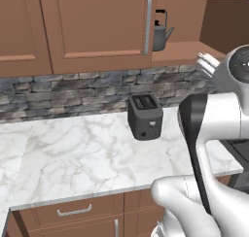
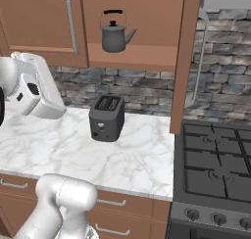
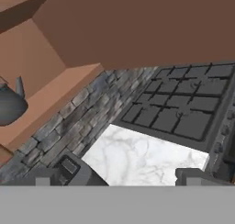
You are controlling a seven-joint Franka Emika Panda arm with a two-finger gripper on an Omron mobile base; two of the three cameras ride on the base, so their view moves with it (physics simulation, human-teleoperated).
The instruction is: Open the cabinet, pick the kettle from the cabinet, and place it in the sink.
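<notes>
The kettle (image 2: 115,36) is small, squat and dark grey, with a curved spout pointing right, a lid knob and a black arched handle; it stands upright on the bottom shelf of the cabinet (image 2: 142,17), whose right door (image 2: 185,61) is swung open; the left door (image 1: 92,27) is closed, its silver bar handle (image 1: 148,25) vertical; below, a black two-slot toaster (image 2: 106,117) sits on the marble surface (image 1: 73,158), beside a gas stove (image 2: 215,164); the end effector (image 3: 119,177) has its fingers spread wide, holding nothing.
</notes>
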